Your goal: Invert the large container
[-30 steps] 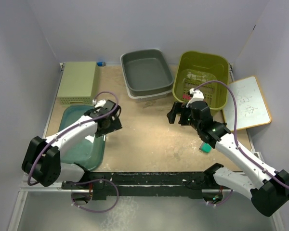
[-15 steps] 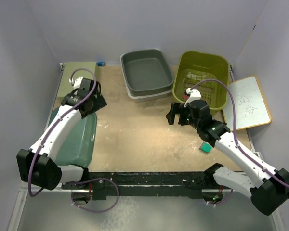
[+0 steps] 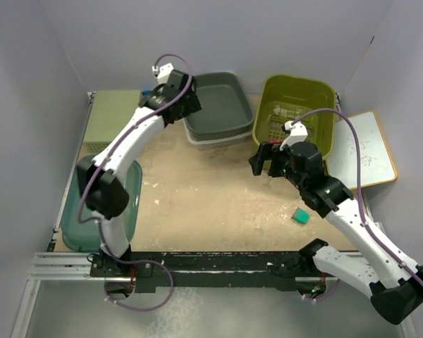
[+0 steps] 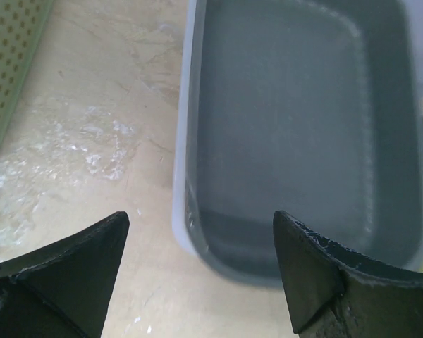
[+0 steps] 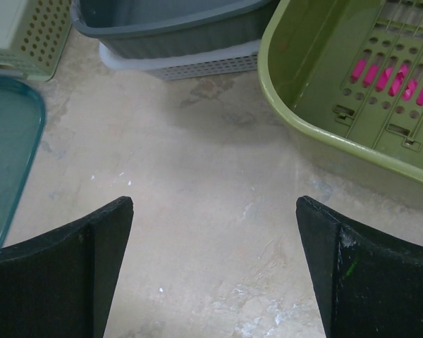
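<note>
Top external: olive basket (image 3: pixel 299 88) just beside grey tub (image 3: pixel 215 104); teal tray (image 3: pixel 74 222) apart.

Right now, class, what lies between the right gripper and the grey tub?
Nothing: only bare tabletop separates the open right gripper from the grey tub, as the right wrist view shows.

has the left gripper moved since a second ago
Yes. The left gripper swung from over the teal tray toward the back, to the gray bin's left edge.

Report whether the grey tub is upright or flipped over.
Upright: the grey tub shows its hollow, empty inside facing up toward the cameras.
</note>
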Robot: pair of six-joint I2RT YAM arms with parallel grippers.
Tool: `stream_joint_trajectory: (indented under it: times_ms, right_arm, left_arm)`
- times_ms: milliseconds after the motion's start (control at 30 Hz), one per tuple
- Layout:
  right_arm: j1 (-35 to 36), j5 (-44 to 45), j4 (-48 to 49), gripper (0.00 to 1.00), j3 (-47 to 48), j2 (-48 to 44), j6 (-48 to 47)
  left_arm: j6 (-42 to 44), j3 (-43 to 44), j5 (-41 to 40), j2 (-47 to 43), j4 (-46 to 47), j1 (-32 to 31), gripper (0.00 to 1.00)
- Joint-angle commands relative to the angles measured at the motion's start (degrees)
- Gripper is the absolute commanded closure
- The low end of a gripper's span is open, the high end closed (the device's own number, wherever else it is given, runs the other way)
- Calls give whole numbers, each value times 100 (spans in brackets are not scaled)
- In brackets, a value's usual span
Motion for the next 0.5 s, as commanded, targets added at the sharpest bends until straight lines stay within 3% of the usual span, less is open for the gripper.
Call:
stream_joint_trajectory:
  times_ms: [0,200,467]
  right_arm:
    - [-20,0,-173,0,236,-190,-4]
    - [-17,116,-312,0,179,-337,3]
    - [-17,82,-311,0,185,-259,-48]
  left_arm:
    - [36,806,-116,1048,-151,24,20]
    - [21,909,-84,1635,24,44,30]
    - [171,902,191,1394,255,45,77]
